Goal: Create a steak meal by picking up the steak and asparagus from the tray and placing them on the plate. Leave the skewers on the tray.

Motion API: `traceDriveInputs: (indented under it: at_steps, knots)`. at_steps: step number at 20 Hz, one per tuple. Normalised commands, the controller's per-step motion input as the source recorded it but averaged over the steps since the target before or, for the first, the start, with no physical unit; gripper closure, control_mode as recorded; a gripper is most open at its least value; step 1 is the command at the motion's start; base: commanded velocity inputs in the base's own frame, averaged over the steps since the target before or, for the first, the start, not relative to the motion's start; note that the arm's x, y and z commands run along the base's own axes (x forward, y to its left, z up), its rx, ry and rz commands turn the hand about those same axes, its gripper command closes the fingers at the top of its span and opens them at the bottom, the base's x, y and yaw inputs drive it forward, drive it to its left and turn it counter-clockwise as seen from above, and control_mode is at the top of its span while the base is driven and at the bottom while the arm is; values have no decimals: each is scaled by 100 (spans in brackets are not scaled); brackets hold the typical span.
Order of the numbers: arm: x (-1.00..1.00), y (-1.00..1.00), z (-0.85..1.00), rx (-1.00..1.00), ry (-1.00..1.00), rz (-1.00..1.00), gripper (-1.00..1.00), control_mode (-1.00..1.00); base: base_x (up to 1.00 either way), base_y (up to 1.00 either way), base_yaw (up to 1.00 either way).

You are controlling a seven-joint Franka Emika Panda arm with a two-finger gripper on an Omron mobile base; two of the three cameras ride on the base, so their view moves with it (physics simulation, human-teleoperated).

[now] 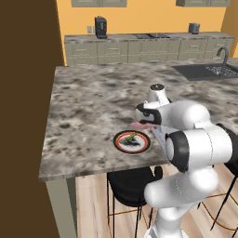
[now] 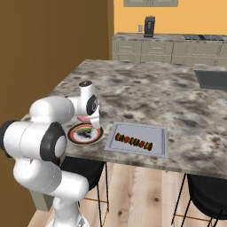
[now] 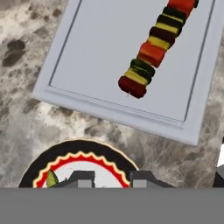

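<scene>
Pinkish-red steak hangs pinched in the nearly closed gripper, right over the plate near the worktop's front edge. White arm is folded low, hand tipped downward. One asparagus lies on the plate. One skewer lies lengthwise on the tray beside it.

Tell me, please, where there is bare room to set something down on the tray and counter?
The tray is bare either side of the skewers. The counter beyond it lies open. It is crowded at the plate, where the gripper hangs with the steak.
</scene>
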Motion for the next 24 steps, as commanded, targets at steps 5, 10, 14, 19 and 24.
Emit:
traceDriveInputs:
  at_steps: [5, 10, 14, 19, 24]
  knots:
    - [0, 67, -39, -4, 0, 0, 100, -100, 0, 0, 0]
    - [1, 23, -61, 0, 0, 0, 100, -100, 0, 0, 0]
    - [11, 2, -56, 0, 0, 0, 100, -100, 0, 0, 0]
    - [20, 0, -34, 0, 0, 0, 100, -100, 0, 0, 0]
    - [26, 0, 2, 0, -4, 0, -100, -100, 0, 0, 0]
